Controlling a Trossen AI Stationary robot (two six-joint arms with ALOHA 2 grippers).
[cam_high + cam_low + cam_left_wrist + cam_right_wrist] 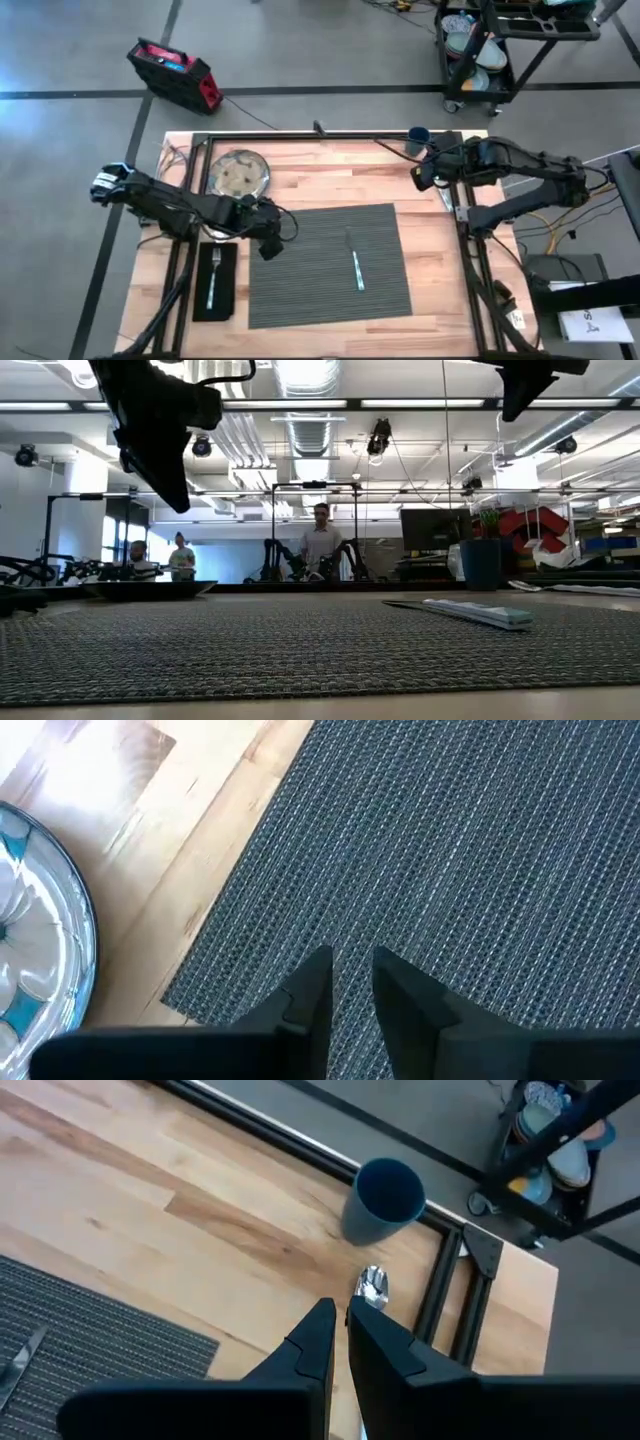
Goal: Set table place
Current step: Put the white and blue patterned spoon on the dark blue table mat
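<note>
Overhead, the table (300,160) carries a dark grey ribbed placemat (330,290) near its middle, with a knife (357,271) lying lengthwise on the mat's right half. A black napkin (216,282) sits just beside the mat's left edge, and a fork (213,275) rests on top of it. The round silvery plate (239,173) lies on bare wood toward the far left, apart from the mat. A dark blue cup (419,136) stands upright at the far right corner by the black rail, and the right wrist view shows a spoon (373,1287) lying on the wood just near of it.

The left gripper (268,243) hangs over the far left corner of the placemat; its fingers (310,995) are only a narrow gap apart and nothing is between them. The right gripper (421,178) hovers above the wood at the far right, close to the cup and spoon; its fingers (312,1342) are almost together, with a thin slit between, and they carry nothing.

Across the table at mat level, people stand in the room behind, and the knife shows as a pale bar on the weave
</note>
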